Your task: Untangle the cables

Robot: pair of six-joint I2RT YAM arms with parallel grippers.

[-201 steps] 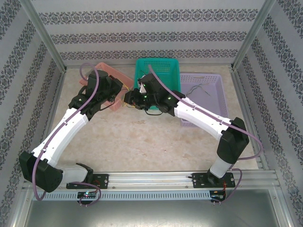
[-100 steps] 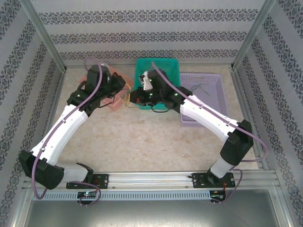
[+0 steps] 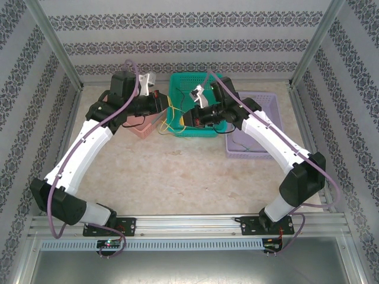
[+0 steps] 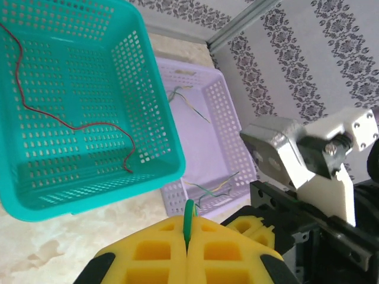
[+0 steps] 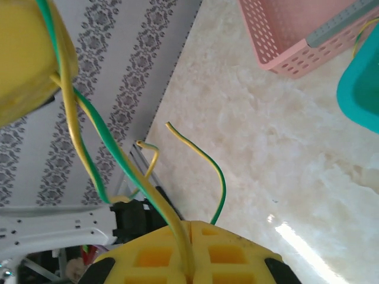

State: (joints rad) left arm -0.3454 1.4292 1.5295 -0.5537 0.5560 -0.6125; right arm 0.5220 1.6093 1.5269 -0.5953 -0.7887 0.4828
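Colours on my screens
I see a teal basket (image 4: 77,171), lilac basket (image 4: 228,136), pink basket (image 5: 284,35), red cable (image 4: 106,123), yellow-green cables (image 5: 223,183), grey-flowered striped walls (image 3: 177,47).

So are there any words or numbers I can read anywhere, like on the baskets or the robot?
None: there is no readable word, number or sign.
The teal basket, purple basket, pink basket and cables are plain, and the wall has only a flower pattern.
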